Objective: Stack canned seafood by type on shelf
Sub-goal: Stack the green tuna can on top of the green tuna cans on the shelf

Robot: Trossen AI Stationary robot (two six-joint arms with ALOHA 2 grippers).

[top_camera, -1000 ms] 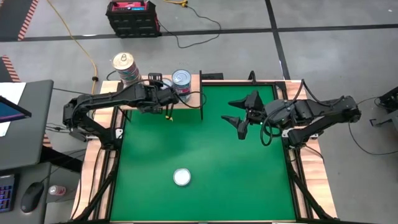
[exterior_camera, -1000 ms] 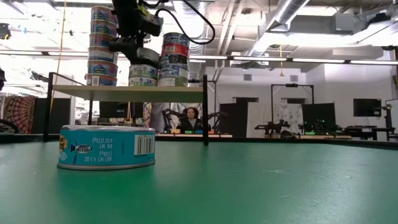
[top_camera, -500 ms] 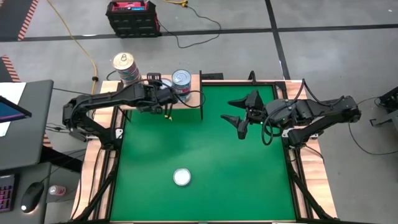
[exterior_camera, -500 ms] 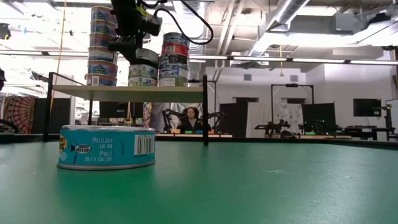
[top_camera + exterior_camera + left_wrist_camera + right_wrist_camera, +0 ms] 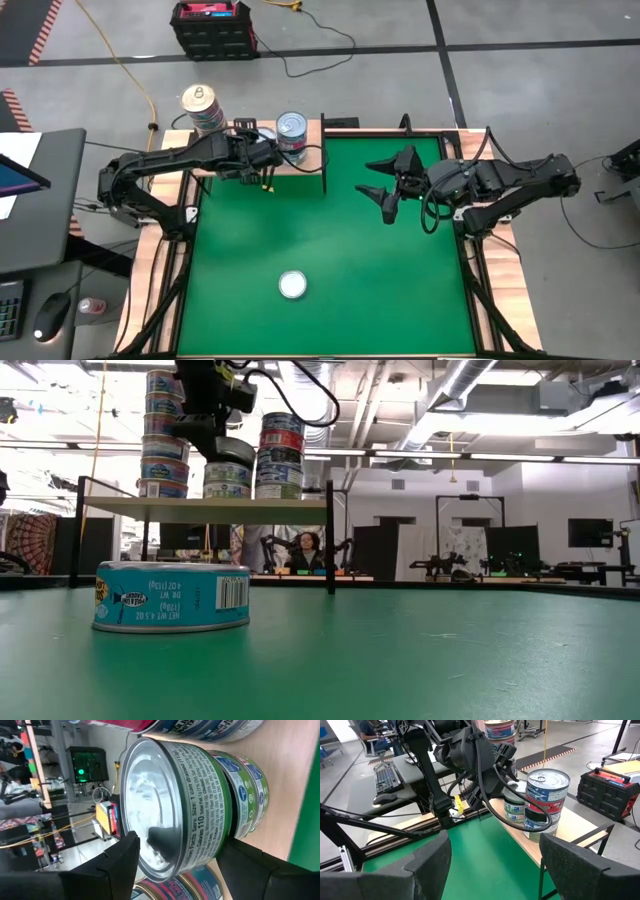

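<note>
The shelf (image 5: 200, 506) is a pale wood board on dark legs at the mat's far left, and it carries three stacks of tins. My left gripper (image 5: 212, 430) is over the middle stack (image 5: 228, 481), part open around a green-labelled tin (image 5: 200, 800). A tall stack (image 5: 165, 435) stands on one side of it and a shorter stack (image 5: 282, 455) on the other. One blue-labelled tin (image 5: 293, 285) sits flat on the green mat near the near edge. My right gripper (image 5: 385, 190) hangs open above the mat's right half, touching nothing. My left gripper has the green-labelled tin between its two fingers (image 5: 117, 862), one by its flat lid and one by its flat base. It comes from the table's left, slanting down. The tin is tilted (image 5: 226, 451); its lower edge seems to rest on the middle stack's top tin.
The shelf's dark upright posts (image 5: 330, 535) stand at the board's corners. The right stack's silver lid (image 5: 291, 124) and the tall stack's gold lid (image 5: 199, 97) show from above. A person (image 5: 305, 550) sits beyond the table. Open green mat (image 5: 400, 280) lies between the arms.
My left gripper has drifted a little toward the table's left above the shelf, now opening around the tin. The tin now shows more tipped over the middle stack.
</note>
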